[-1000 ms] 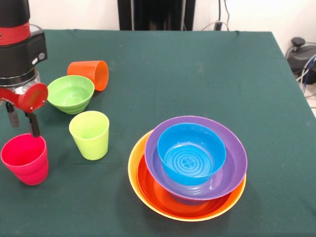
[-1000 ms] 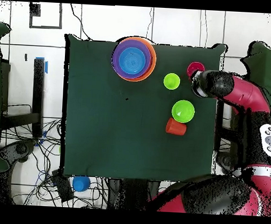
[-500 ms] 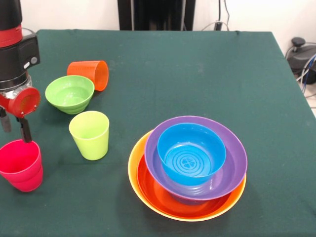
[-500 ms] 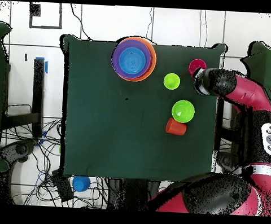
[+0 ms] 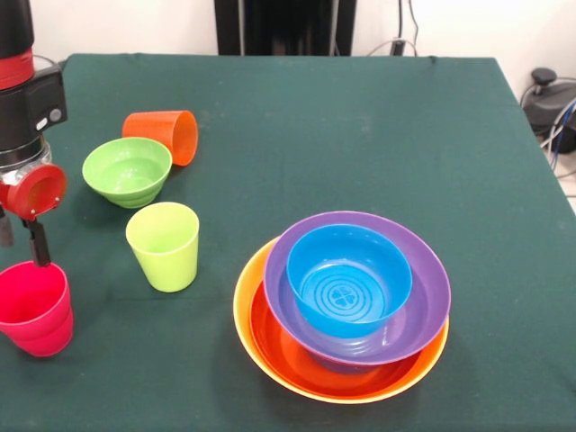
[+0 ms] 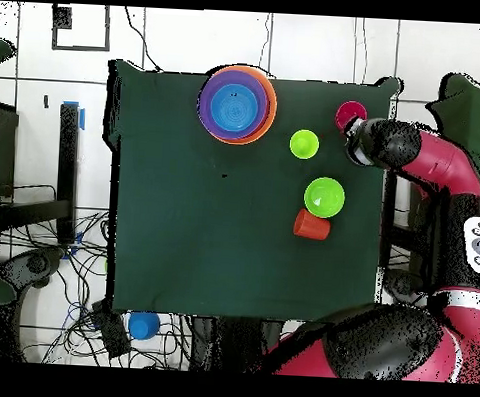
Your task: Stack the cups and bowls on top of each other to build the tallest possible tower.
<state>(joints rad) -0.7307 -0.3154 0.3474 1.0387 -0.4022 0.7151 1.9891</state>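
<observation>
You had the gripper (image 5: 20, 241) at 9 o'clock, jaws wide open, one finger at the back rim of the upright pinkish-red plastic cup (image 5: 34, 308). The stacked yellow-orange, red-orange, purple and blue bowl tower (image 5: 346, 306) stood at 5 o'clock.

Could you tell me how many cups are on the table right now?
3: orange cup lying on its side, lime green cup upright, pinkish red cup upright under the gripper.
</observation>
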